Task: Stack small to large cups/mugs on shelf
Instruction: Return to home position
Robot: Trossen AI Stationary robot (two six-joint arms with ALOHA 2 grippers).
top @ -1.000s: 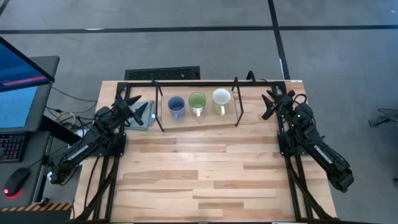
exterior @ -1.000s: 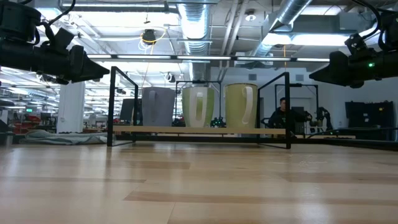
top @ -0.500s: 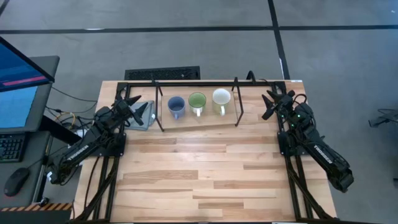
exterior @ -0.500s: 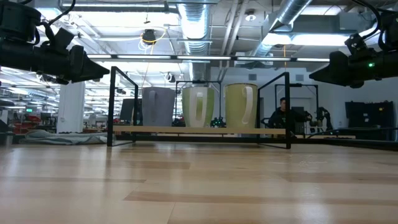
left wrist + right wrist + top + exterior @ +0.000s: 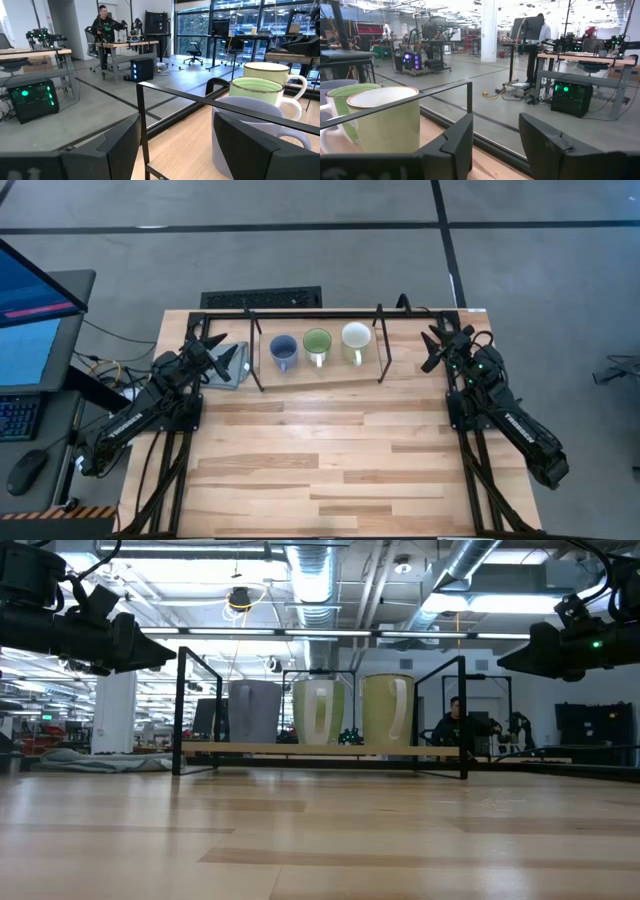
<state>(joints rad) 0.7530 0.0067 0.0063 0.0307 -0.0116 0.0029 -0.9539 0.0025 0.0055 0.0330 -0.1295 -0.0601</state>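
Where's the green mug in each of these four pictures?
High view: the green mug sits middle of three on the shelf.
Low view: centre, on the shelf board.
Left wrist view: behind the blue-grey mug, at.
Right wrist view: just behind the white mug, at.
Shared landmark: the white mug next to it.

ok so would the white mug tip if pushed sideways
Probably slides rather than tips: the white mug stands upright on a broad base. It looks like glazed ceramic, so likely stiff, slippery and chippable. Pushed toward the close green mug, it may knock it.
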